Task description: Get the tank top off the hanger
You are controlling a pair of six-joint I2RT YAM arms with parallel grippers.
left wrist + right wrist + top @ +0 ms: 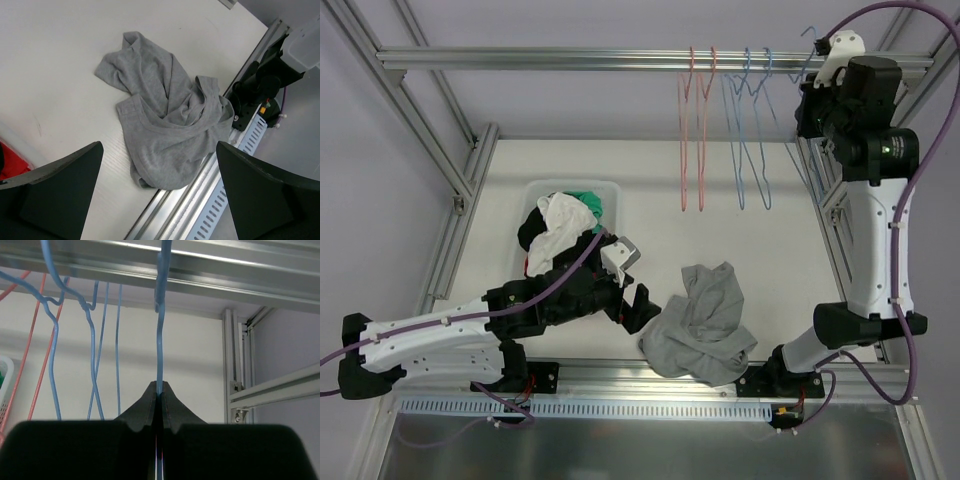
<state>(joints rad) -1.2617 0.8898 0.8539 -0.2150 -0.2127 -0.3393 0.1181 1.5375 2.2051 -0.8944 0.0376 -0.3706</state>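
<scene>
Just ahead of the left fingers (640, 303), which stand spread wide and hold nothing, the grey tank top (705, 320) lies crumpled on the worktop (650, 225), one edge draped over the aluminium rail (610, 374). Well apart from it, the right fingers (159, 399) are clenched on the wire of a blue hanger (160, 340) held up to the rack bar (225, 277) above them.

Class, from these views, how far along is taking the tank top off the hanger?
Done: the tank top lies crumpled on the table, free of any hanger. In hand: right gripper shut on a bare blue hanger by the rail; left gripper open near the tank top. Left: probably only hanging up that hanger.
</scene>
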